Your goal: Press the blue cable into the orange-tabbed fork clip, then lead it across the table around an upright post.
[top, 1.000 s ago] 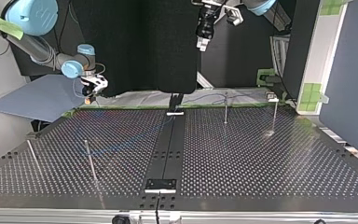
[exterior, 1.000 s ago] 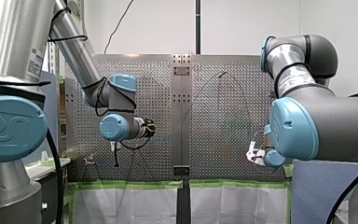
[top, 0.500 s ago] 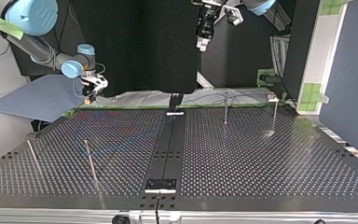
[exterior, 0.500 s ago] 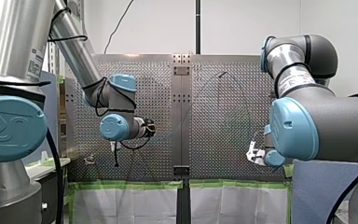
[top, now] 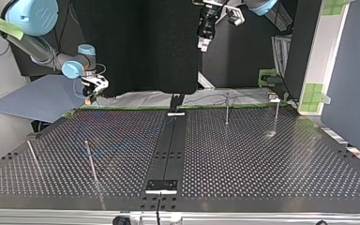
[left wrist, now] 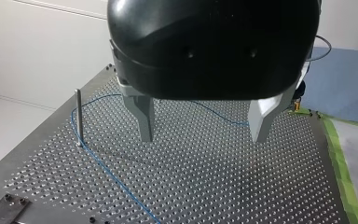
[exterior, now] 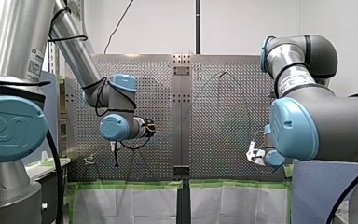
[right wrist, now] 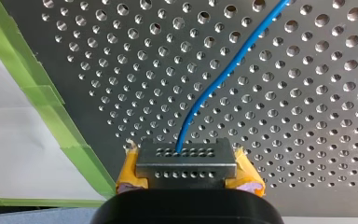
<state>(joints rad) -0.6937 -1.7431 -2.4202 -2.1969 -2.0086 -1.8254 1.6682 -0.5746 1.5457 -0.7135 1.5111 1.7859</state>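
Your right gripper (right wrist: 186, 161) had its yellow pads (right wrist: 129, 175) apart, on either side of a grey metal block at the end of the blue cable (right wrist: 223, 74). It sat low over the perforated table (right wrist: 307, 140), at the front view's near right corner, just beside the green tape (right wrist: 51, 98).

Your left gripper (left wrist: 203, 137) hovered well above the table, its metal fingers (left wrist: 144, 116) wide apart with nothing between them. Below it the cable lay slack on the plate and bent close by an upright post (left wrist: 78, 116). I could not make out the orange-tabbed fork clip with any certainty.

So I judged the pressing step to be the one in hand. The next move called for carrying the held end to the clip and seating it squarely, minding the slack.

The table was grey metal drilled all over, split by a dark centre strip (top: 168, 150). Around it stood a white wall (exterior: 242, 28), a black panel (top: 136, 47) and a blue-grey sheet (top: 33, 98)
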